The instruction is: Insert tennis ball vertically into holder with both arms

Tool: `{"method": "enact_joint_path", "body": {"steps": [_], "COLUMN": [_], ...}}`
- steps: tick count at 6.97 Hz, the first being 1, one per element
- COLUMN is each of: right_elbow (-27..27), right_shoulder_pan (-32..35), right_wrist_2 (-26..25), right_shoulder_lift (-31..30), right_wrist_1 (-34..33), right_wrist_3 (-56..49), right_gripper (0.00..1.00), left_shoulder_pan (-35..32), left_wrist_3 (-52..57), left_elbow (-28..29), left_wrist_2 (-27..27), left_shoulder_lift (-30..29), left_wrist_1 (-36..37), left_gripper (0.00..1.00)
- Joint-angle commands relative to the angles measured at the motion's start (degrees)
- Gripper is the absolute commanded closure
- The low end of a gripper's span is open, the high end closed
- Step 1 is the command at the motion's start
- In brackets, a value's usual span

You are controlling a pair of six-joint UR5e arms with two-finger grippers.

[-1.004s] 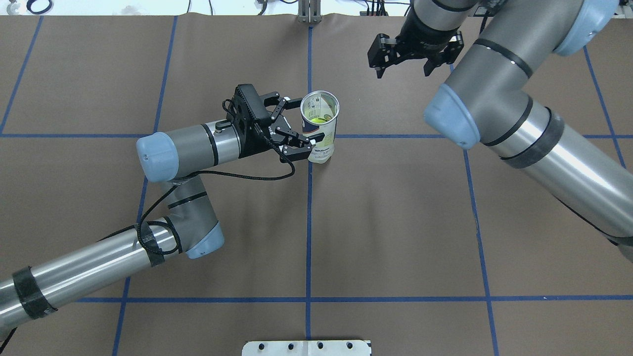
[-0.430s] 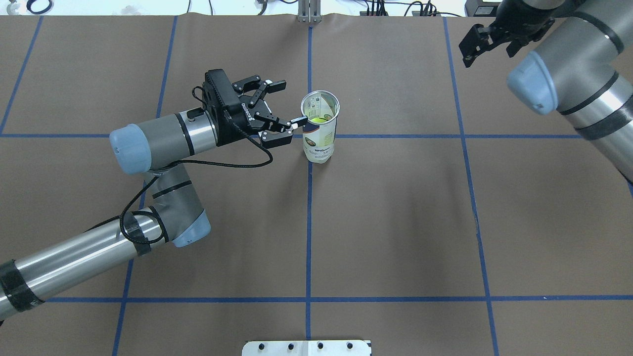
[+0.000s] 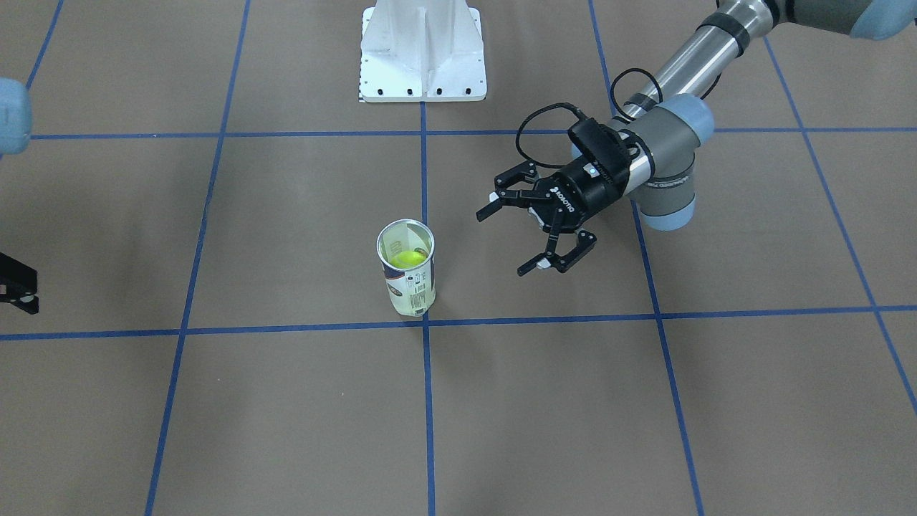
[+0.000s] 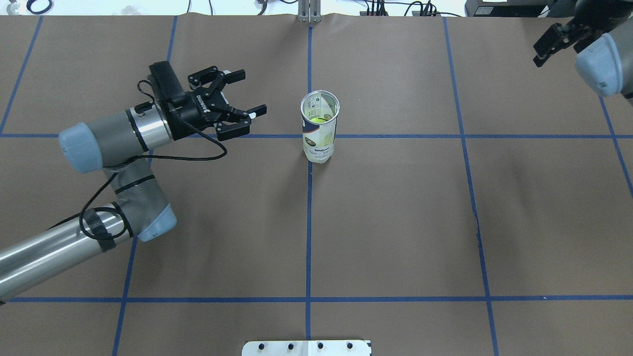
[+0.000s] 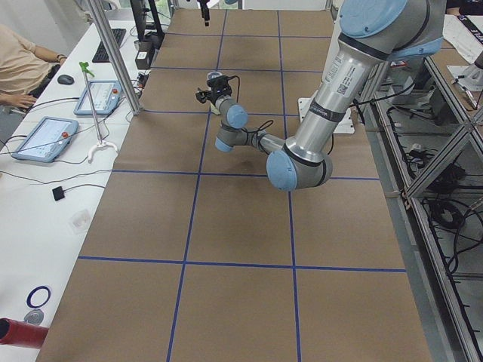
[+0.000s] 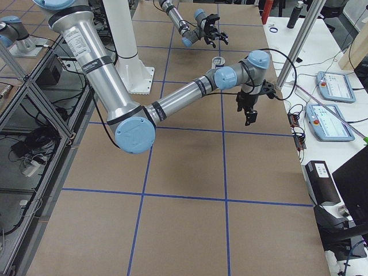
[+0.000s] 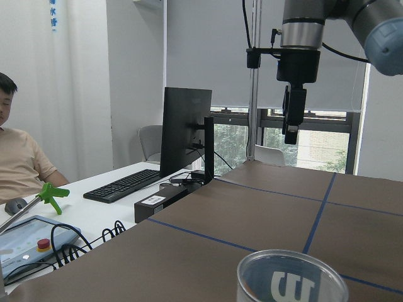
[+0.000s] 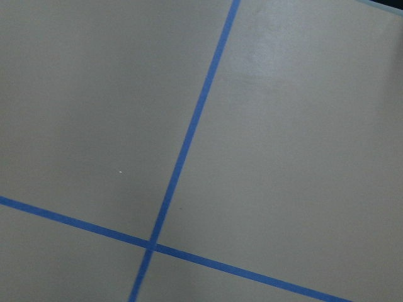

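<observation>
Ball (image 4: 316, 119) inside upright holder (image 4: 320, 143), left gripper (image 4: 248, 94) apart to its left

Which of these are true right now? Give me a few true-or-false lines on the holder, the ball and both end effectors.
1. The holder stands upright on the table with its top open. True.
2. The tennis ball lies on the table beside the holder. False: it sits inside the holder, seen through the open top.
3. The left end effector is open and apart from the holder. True.
4. The right end effector grips the holder's rim. False: it touches nothing and is far off, near the table's far right corner in the overhead view.
</observation>
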Motion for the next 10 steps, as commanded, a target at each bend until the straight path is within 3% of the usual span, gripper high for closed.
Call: {"method": "enact_joint_path", "body": {"steps": [1, 3, 4, 5, 6, 8, 9, 10], "right_elbow": [-2.6, -2.6, -2.6, -2.6, -2.1, -1.9, -1.8, -1.8], "right_shoulder_pan": [5.8, 7.3, 7.5, 9.3, 11.6, 14.0, 14.1, 14.1], "right_wrist_2": [0.7, 0.6, 0.5, 0.5, 0.4, 1.1, 1.3, 1.4], "right_shoulder_lift": [-6.5, -14.5, -16.9, -18.6, -20.5, -23.7, -24.3, -24.4], "right_wrist_1": [0.1, 9.3, 10.6, 10.8, 11.2, 14.4, 14.4, 14.5], "right_wrist_3": [-7.7, -7.4, -7.5, -8.1, -8.3, -8.4, -8.4, -8.4], "right_gripper": [0.00, 0.00, 0.00, 0.00, 0.00, 0.00, 0.00, 0.00], "left_shoulder_pan": [-6.0, -12.6, -19.3, -29.5, -35.3, -46.1, -47.9, -48.2], "left_wrist_3": [-1.8, -1.6, -1.1, 0.7, 7.4, 23.4, 33.1, 34.6], "left_elbow": [-1.4, -1.8, -2.2, -2.1, -2.0, -2.5, -3.1, -4.4], "left_wrist_2": [-0.1, -1.7, -12.6, -28.3, -37.7, -38.5, -37.9, -38.5], "left_shoulder_lift": [8.3, 13.4, 13.7, 13.6, 13.4, 13.5, 13.2, 13.6], "left_wrist_1": [0.4, 10.5, 18.2, 25.5, 32.3, 44.5, 51.2, 58.9], "left_gripper": [0.01, 0.01, 0.01, 0.01, 0.01, 0.01, 0.01, 0.01]}}
